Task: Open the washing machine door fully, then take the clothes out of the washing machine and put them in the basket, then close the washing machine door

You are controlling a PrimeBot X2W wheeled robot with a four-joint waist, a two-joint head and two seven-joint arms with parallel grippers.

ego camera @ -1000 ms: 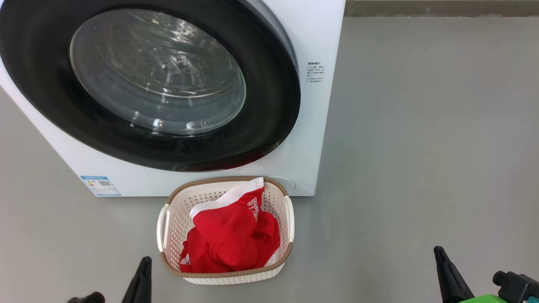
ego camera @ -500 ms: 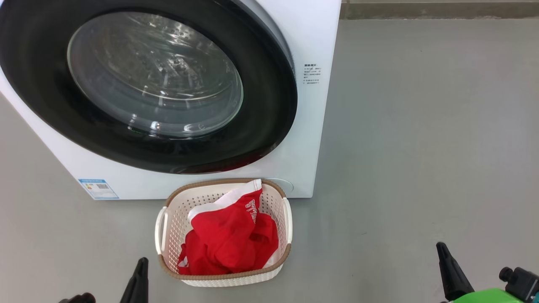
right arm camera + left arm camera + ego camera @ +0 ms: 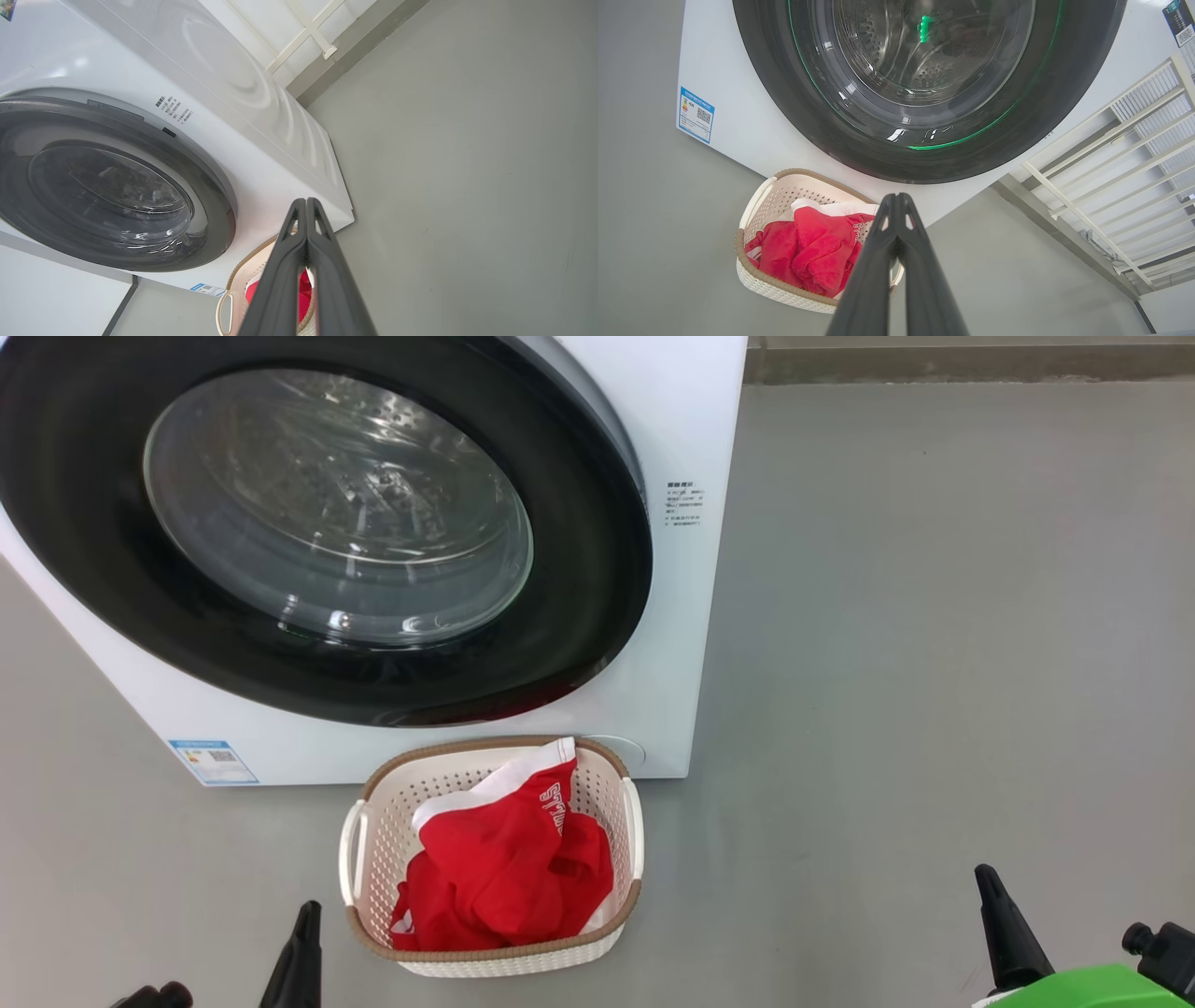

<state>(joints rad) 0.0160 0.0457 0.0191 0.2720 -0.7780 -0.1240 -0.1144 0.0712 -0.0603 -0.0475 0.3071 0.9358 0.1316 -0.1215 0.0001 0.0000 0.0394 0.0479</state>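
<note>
Clothes (image 3: 509,877): red, likely soft/light/limp, heaped in basket (image 3: 495,954) just in front of washing machine (image 3: 691,429); pinch a raised fold; L end effector (image 3: 896,200) & R end effector (image 3: 306,203) clenched, empty.

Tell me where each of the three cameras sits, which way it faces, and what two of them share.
Head: atop the robot, facing forward and down at the closed door and the basket holding clothes; left gripper and right gripper tips at the bottom.
Left wrist: on the left arm, looking along its shut fingers at door and basket, railing at right.
Right wrist: on the right arm, tilted, looking along its shut fingers at the washing machine front and side.
Shared: all show door and basket.
</note>
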